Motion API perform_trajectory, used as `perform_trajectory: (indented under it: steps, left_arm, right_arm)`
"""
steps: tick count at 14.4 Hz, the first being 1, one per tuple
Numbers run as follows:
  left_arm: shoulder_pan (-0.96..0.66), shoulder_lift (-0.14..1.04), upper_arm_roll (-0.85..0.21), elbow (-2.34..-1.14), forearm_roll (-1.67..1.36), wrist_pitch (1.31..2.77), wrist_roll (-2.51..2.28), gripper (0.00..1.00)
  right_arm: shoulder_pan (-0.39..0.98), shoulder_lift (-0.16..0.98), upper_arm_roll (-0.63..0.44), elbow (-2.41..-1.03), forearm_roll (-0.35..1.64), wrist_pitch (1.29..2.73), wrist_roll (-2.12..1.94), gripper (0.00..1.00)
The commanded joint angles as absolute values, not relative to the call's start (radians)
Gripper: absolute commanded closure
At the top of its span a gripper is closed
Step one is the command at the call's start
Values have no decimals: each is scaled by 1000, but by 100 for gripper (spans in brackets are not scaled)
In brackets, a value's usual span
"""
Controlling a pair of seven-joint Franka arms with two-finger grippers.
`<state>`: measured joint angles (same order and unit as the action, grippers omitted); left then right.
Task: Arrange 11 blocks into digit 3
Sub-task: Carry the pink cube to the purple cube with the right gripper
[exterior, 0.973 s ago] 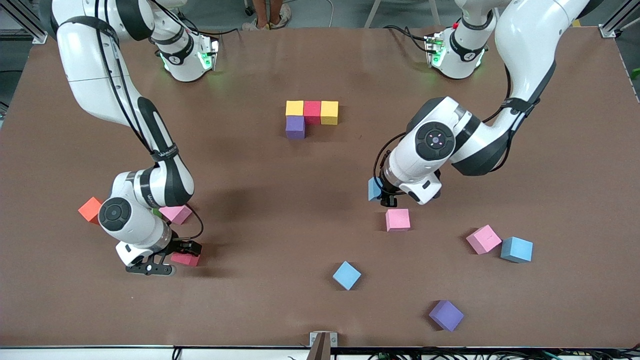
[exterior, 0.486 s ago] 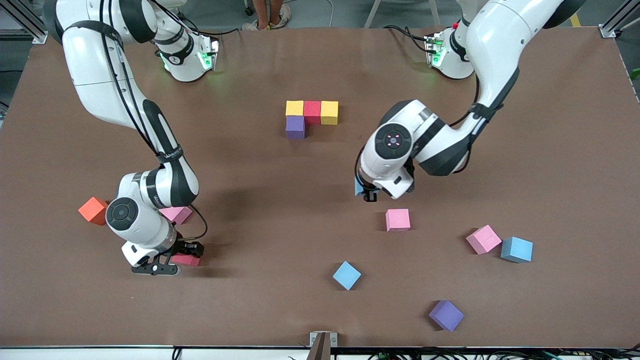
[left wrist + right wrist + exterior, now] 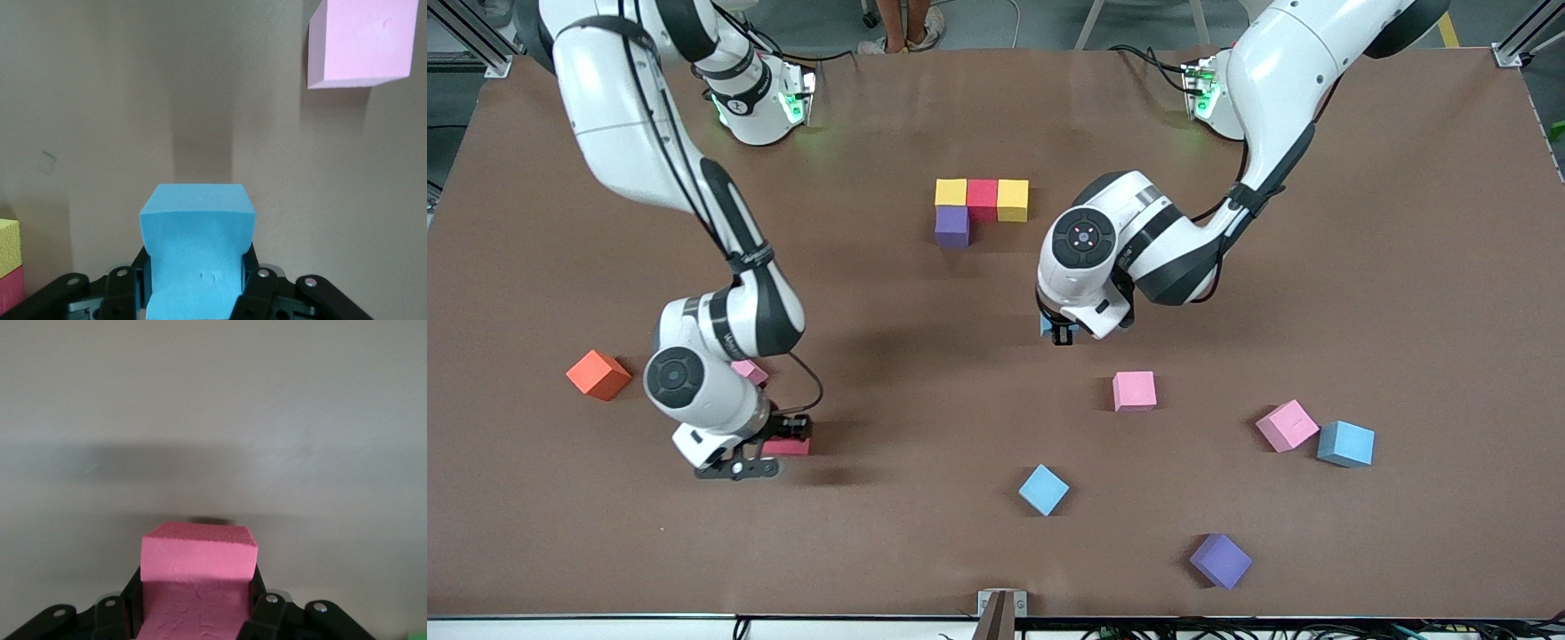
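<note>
Four blocks sit joined near the table's middle: yellow, red, yellow, and purple nearer the camera under the first yellow. My left gripper is shut on a light blue block, held over bare table between this group and a pink block. My right gripper is shut on a red block, held low over the table at the right arm's end. Loose blocks: pink, light blue, light blue, purple.
An orange cube lies near the right arm's end. A pink block is partly hidden by the right arm. The left wrist view shows the pink block and the yellow and red edge of the group.
My left gripper has carried the light blue block away from the pink block toward the joined group. My right gripper has moved the red block a little toward the table's middle.
</note>
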<state>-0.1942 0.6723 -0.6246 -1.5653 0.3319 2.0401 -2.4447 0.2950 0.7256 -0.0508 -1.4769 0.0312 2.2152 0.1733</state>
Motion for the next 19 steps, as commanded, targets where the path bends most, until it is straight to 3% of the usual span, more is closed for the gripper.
perform_trajectory:
  steps: [1,4,8,19]
  left_arm:
    - [-209,667,-618,-1548,357,2025,-2467,81]
    - [-207,664,-618,-1575,406,2013,-2462,81]
    - [-258,673,-620,-1598,423,2013,-2460,81]
    - [-316,676,-620,-1621,423,2033,-2488,82]
  right_arm:
    - [350,559,-52,-1632,64,2158,175,73]
    - [419,465,-40,-1783,109,2178,170,74]
    - [526,373,-15,-2032,242,2423,179,74]
    - [752,327,-17,-2157,245,2502,380,74]
